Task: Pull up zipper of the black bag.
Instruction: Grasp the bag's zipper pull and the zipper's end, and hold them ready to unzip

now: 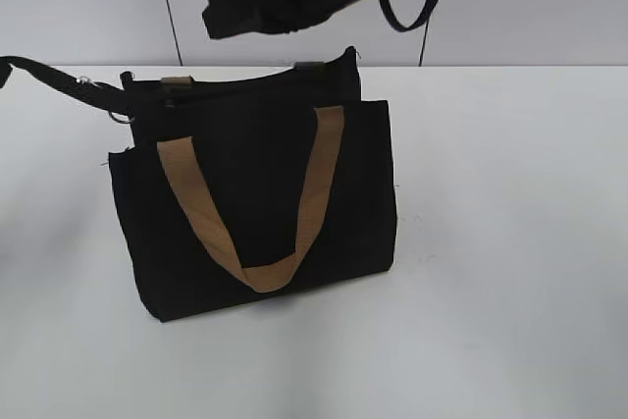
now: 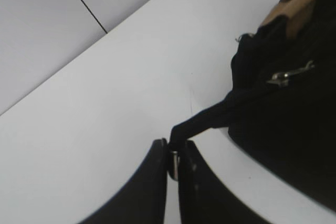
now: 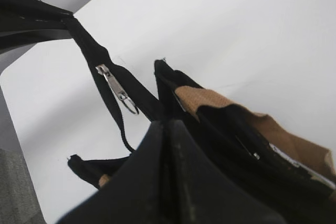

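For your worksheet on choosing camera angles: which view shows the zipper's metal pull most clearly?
The right wrist view: the silvery zipper pull hangs clear against the white table. The left wrist view shows it smaller, against the black bag. In the exterior view it is only a tiny ring at the bag's left corner.

no readable text, labels or numbers
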Robot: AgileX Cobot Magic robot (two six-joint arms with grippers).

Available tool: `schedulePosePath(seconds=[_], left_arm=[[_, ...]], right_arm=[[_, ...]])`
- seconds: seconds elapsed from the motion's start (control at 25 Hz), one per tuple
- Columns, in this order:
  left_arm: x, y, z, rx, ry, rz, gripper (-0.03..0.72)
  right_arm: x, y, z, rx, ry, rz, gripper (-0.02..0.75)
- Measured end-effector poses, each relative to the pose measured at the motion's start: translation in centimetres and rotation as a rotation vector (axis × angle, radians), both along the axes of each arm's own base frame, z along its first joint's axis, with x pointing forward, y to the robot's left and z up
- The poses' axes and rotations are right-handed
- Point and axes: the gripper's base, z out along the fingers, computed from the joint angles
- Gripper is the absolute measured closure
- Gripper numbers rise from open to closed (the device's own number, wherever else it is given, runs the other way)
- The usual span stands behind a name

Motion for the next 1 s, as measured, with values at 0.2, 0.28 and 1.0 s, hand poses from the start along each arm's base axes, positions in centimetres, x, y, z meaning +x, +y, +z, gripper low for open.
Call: schedulePosePath(seconds=[0.2, 0.28, 1.0], left_arm=[[-0.6, -0.3, 1.3, -0.092, -0.042, 0.029, 0.663], [-0.8, -0.4, 1.7, -0.145, -0.055, 0.045, 0.663], [-1.0, -2.1, 3.8, -0.524, -0.095, -0.001, 0.663]], right_arm=[[-1.2, -0.4, 2.0, -0.039, -0.135, 0.113, 0.625], [-1.4, -0.4, 1.9, -0.063, -0.165, 0.165, 0.574], [-1.7, -0.4, 1.8, -0.173, -0.373, 0.343, 0.449]])
